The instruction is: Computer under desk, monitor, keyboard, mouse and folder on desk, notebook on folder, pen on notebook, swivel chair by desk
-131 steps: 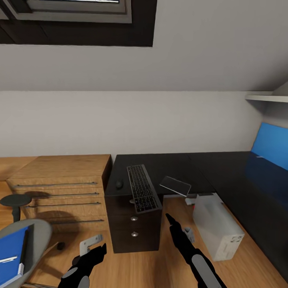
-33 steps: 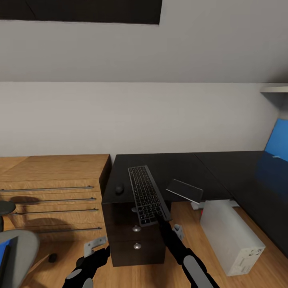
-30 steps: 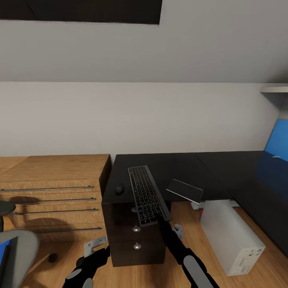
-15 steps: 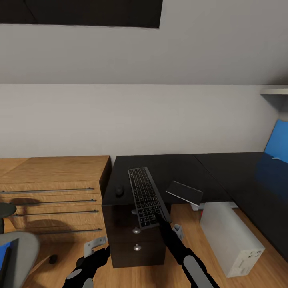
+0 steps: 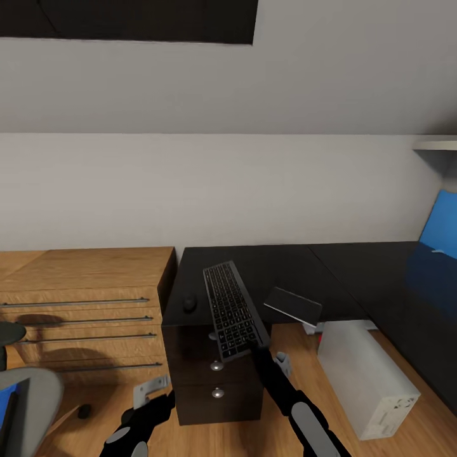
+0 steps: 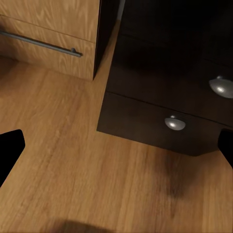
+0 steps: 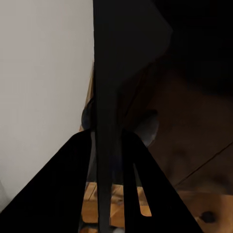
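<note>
Since the earliest picture, the right end effector [image 5: 259,346] has been climbing from above the floor to the near end of the keyboard [image 5: 231,310], which overhangs the counter [image 5: 285,263] edge above the drawers. In the right wrist view its fingers [image 7: 80,194] are closing on either side of a thin dark edge [image 7: 108,121], so I judge it to be pinching the keyboard's near end, probably to slide it fully onto the black top. The left end effector [image 5: 149,388] is hanging low beside the drawer unit [image 6: 160,97], its fingers spread wide and holding nothing. Outward from there, a small dark mouse [image 5: 189,302] is lying just beside the keyboard, a flat dark panel [image 5: 293,304] is jutting over the counter's edge, the computer [image 5: 368,381] is standing on the floor beside the counter, and the swivel chair [image 5: 22,400] is waiting at the left with a sliver of the blue folder [image 5: 5,406] on it.
</note>
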Available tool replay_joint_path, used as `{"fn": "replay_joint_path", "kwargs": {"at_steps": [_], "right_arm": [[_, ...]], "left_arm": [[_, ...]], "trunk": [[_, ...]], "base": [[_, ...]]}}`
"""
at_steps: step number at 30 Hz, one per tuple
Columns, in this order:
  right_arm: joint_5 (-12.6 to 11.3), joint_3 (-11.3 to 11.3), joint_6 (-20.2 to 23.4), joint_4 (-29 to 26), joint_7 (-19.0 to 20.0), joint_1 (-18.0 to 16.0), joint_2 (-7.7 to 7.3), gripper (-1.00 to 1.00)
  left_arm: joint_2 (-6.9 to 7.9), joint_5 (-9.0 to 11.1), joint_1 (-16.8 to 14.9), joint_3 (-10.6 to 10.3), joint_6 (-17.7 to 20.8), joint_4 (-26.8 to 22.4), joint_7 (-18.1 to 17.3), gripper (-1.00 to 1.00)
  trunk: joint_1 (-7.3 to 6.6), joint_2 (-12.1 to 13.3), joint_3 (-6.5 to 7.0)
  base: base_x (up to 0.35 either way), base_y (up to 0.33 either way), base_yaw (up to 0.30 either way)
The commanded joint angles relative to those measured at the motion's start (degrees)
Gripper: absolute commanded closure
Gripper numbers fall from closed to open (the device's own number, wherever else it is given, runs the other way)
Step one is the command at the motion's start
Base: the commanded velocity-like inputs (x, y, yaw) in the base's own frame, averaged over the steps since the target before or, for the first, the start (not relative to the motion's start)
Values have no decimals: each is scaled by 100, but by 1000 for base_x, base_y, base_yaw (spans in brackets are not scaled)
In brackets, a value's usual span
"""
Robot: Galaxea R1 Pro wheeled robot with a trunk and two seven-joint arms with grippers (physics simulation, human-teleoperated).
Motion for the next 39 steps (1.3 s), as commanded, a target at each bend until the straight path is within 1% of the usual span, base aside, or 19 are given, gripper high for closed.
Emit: {"fn": "replay_joint_path", "kwargs": {"at_steps": [1,5,9,12,16,18,19,21,23,27,29,32,34,37,39], "right_arm": [[-65,-2,35,2,28,-3,-1,100],[-65,-2,36,1,55,-3,-2,100],[-65,1,34,-25,66,-3,0,100],[-65,-1,29,-245,69,-3,-4,100],[-65,-2,27,-335,69,-3,-10,100],[-66,-2,27,-346,79,-3,-12,100],[-65,-2,27,-354,83,-3,-13,100],[-65,-2,27,-357,85,-3,-16,100],[-65,-2,27,-358,86,-3,-18,100],[-48,-9,-14,-406,87,4,-19,100],[-42,-10,-51,-551,87,18,-20,100],[-40,-15,-213,-875,57,127,-32,100],[-37,-17,-294,-1181,-31,225,-91,100],[-39,-19,-325,-1556,-220,372,-161,100],[-39,-19,-327,-1750,-279,460,-204,100]], "left_arm": [[1,58,-4,-8,11,10,54,-100],[-6,55,-4,-8,11,42,54,-100],[-7,55,-4,-8,11,47,54,-100],[-7,55,-4,-8,11,48,61,-100],[-14,53,-4,-21,4,48,83,-100],[-15,44,-4,-103,-2,50,86,-100],[-10,40,-4,-265,-5,54,89,-100],[-4,39,-4,-338,-6,54,93,-100],[-1,33,-4,-384,-6,51,96,-100],[8,28,-4,-409,-7,49,105,-100],[9,28,-4,-408,-7,49,106,-100],[13,29,-4,-405,-7,48,106,-100],[15,29,-4,-404,-7,48,106,-100],[12,28,-4,-404,-7,48,106,-100],[11,28,-4,-404,-7,48,106,-100]], "trunk": [[0,-3,-6],[0,-3,-6],[-88,158,66],[-154,278,120],[-242,438,191],[-286,519,227],[-308,559,245],[-352,639,281],[-396,719,317],[-484,880,389],[-528,960,425],[-593,1080,479],[-637,1160,515],[-703,1281,568],[-747,1361,604]], "base": [[0,0,0],[0,0,0],[0,0,0],[0,0,0],[0,0,0],[0,0,0],[0,0,0],[0,0,0],[0,0,0],[-48,0,0],[-249,0,0],[-308,0,0],[-330,-3,0],[-336,-55,0],[-339,-112,0]]}}
